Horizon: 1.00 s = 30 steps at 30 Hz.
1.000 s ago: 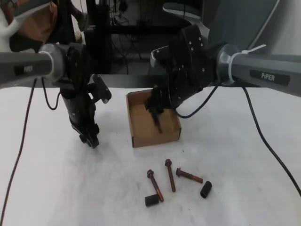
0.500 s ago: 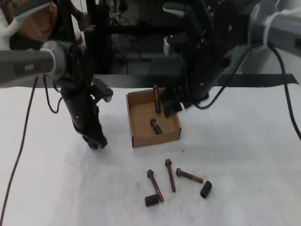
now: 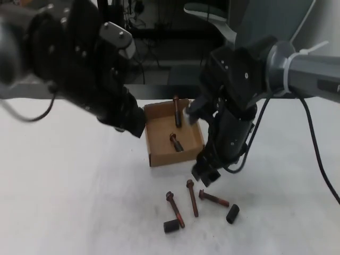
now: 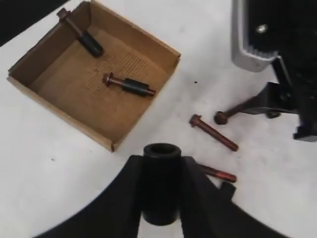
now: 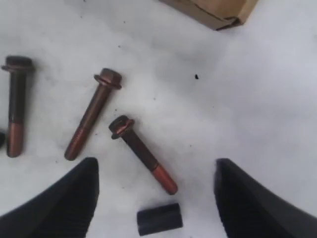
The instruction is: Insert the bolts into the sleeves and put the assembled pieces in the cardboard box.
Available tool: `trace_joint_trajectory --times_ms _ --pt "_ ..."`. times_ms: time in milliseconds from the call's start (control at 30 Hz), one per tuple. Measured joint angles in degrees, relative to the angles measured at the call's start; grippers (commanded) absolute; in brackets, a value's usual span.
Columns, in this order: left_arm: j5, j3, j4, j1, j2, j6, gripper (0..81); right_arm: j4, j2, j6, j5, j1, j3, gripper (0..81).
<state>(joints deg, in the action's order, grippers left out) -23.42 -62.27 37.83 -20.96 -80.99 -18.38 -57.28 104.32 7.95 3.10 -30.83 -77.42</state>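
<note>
My left gripper (image 4: 161, 166) is shut on a black sleeve (image 4: 161, 198), held upright above the bench beside the cardboard box (image 4: 59, 111). In the high view the left gripper (image 3: 133, 123) hangs by the left wall of the box (image 3: 175, 158). Two assembled pieces (image 3: 177, 110) (image 3: 176, 142) lie in the box. My right gripper (image 5: 156, 163) is open, low over three loose bolts (image 5: 15, 106) (image 5: 93, 114) (image 5: 143, 153) and a black sleeve (image 5: 159, 218). In the high view the right gripper (image 3: 205, 173) hangs just in front of the box, above the bolts (image 3: 214, 198).
Another loose sleeve (image 3: 171, 227) lies at the front beside a bolt (image 3: 175, 210). A sleeve (image 3: 232, 213) lies to the right of the bolts. Cables trail over the white bench on both sides. Dark stands and equipment rise behind the bench's far edge.
The right gripper left the box, where two assembled pieces now lie, and came down in front over the loose bolts. The left arm rose and swung right, toward the box.
</note>
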Motion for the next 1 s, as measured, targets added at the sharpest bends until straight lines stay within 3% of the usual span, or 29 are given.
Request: trace_joint_trajectory --times_ms 267,433,533,633,833,1000 --pt "-1.1 9.6 -5.6 -0.1 8.9 3.5 1.8 -0.1 1.7 20.5 -6.0 0.0 0.2 61.7" --pt "-2.1 10.2 -5.7 -0.1 9.3 4.0 1.8 -1.3 5.3 25.4 -6.0 0.0 0.2 60.1" --pt "-3.2 10.2 -5.9 -0.1 9.3 4.0 1.8 -0.5 8.6 26.3 -4.2 0.0 0.2 40.0" --pt "-3.5 10.2 -6.1 -0.1 9.3 4.1 1.8 0.3 10.1 26.7 -3.1 0.0 -0.1 1.3" --pt "-3.6 11.6 -6.5 -0.1 9.3 3.9 1.8 0.9 10.4 26.2 -5.2 0.1 -0.4 0.6" --pt "-7.8 16.2 -7.3 -0.1 9.4 2.9 1.8 5.9 8.9 21.6 -7.6 -0.1 0.3 0.6"
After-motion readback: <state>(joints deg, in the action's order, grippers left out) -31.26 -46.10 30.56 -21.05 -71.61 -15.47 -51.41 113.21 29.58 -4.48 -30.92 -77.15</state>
